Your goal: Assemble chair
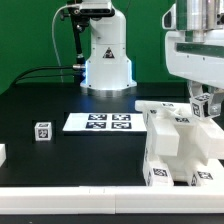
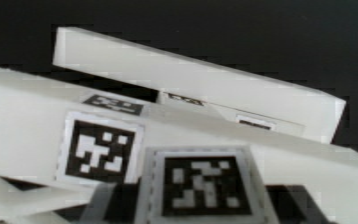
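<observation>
The glossy, stiff, probably light but slippery chair [image 1: 175, 148] stands on the bench [image 1: 70, 165] at the exterior view's right, best gripped across a narrow bar; the pincer [image 1: 203, 104] at its top is partly spread.

Chair [image 1: 180, 145] at front of counter [image 1: 70, 165], exterior view's right. Marker board [image 1: 98, 122] just beside it, leftward, mid-counter. Small cube [image 1: 42, 131] further left, apart. Arm base [image 1: 106, 60] behind marker board.
</observation>
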{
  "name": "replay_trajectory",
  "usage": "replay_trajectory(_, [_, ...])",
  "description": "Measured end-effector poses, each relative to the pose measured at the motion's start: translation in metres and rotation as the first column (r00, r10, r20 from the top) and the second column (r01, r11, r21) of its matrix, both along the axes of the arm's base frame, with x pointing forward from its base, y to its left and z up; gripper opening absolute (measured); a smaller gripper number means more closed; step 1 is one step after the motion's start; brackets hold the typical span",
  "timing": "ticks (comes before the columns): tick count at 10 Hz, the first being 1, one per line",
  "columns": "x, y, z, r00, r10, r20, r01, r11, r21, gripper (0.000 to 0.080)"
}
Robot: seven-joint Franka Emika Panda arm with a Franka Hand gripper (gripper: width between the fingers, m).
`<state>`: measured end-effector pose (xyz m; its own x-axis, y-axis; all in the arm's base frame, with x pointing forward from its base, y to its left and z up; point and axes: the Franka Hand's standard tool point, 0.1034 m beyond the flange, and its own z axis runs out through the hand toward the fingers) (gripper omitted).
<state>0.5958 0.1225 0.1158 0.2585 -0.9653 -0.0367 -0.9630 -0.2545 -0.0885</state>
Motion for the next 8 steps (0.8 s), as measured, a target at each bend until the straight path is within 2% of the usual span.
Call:
replay_trajectory(1, [-0.0004, 0.0003, -0.0009, 1.0, 0.001, -0.001, -0.001, 1.0, 0.0, 0.0275])
replay_trajectory(2, [-0.0005, 0.0004, -0.0012, 1.0, 0.001, -0.002, -0.001, 1.0, 0.0, 0.0456])
replay_trajectory(3, [-0.0006, 0.0004, -0.0013, 1.0, 0.013, -0.001, -0.013, 1.0, -0.001, 0.0603])
replay_trajectory(4, [-0.0014, -0.0002, -0.0015, 0.993, 0.121, -0.003, -0.121, 0.993, -0.01, 0.0635])
replay_trajectory(5, [-0.0006, -0.0022, -0.0009, 0.984, 0.176, 0.001, -0.176, 0.984, -0.015, 0.0635])
replay_trajectory(6, [0.0006, -0.0066, 0.0001, 0.931, 0.364, 0.01, -0.363, 0.931, -0.031, 0.0647])
replay_trajectory(7, [0.0011, -0.0087, 0.0012, 0.831, 0.557, 0.014, -0.555, 0.83, -0.048, 0.0649])
replay_trajectory(8, [-0.0002, -0.0077, 0.0009, 0.754, 0.657, 0.005, -0.656, 0.753, -0.049, 0.0649])
